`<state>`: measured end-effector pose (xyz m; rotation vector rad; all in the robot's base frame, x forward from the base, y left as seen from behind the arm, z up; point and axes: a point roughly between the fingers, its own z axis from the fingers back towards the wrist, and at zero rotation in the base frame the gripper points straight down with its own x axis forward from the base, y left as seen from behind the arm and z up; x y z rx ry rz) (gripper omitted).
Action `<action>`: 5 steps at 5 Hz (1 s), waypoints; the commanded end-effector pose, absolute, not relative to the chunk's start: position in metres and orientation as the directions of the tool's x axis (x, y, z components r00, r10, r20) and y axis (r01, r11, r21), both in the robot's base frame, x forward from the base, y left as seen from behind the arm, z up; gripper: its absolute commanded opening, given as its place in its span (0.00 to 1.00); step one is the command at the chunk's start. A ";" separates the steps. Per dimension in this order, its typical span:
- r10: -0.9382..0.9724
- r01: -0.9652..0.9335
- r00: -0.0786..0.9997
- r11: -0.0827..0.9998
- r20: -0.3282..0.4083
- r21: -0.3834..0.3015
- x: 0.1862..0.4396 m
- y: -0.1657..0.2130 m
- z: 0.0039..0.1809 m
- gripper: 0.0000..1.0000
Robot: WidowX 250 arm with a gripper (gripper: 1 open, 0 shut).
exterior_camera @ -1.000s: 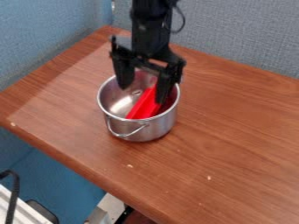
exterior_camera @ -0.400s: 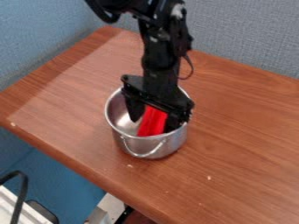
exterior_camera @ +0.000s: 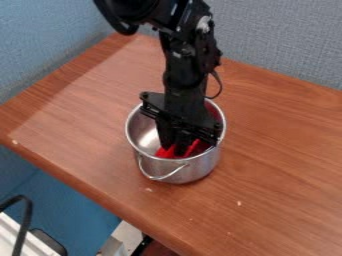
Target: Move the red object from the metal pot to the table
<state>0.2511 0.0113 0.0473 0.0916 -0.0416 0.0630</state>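
camera view: black gripper (exterior_camera: 182, 140) reaching straight down into the metal pot (exterior_camera: 151, 132)
hand: fingers drawn narrow around the red object (exterior_camera: 191, 149); firm hold cannot be told
red object: inside the pot, mostly hidden by the fingers
pot: on the table (exterior_camera: 274, 160); wire handle at front
writing: none legible

A blue wall (exterior_camera: 60, 30) with a fine, rough texture fills the backdrop from nine o'clock round to two o'clock, and a vertical seam runs down it at about eleven o'clock, where two panels meet in a corner. Down at seven o'clock the space drops into shadow, a dark cable (exterior_camera: 16, 215) curving through it beside something pale and slatted (exterior_camera: 38, 243). At six o'clock a white piece (exterior_camera: 127, 238) pokes out below. Light is soft and even.
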 end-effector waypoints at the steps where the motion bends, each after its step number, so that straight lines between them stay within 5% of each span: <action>1: 0.093 -0.097 0.995 0.992 0.048 0.085 0.248 0.019 0.048 0.00; 5: 0.161 -0.161 0.977 0.987 0.138 -0.008 0.259 0.019 0.099 0.00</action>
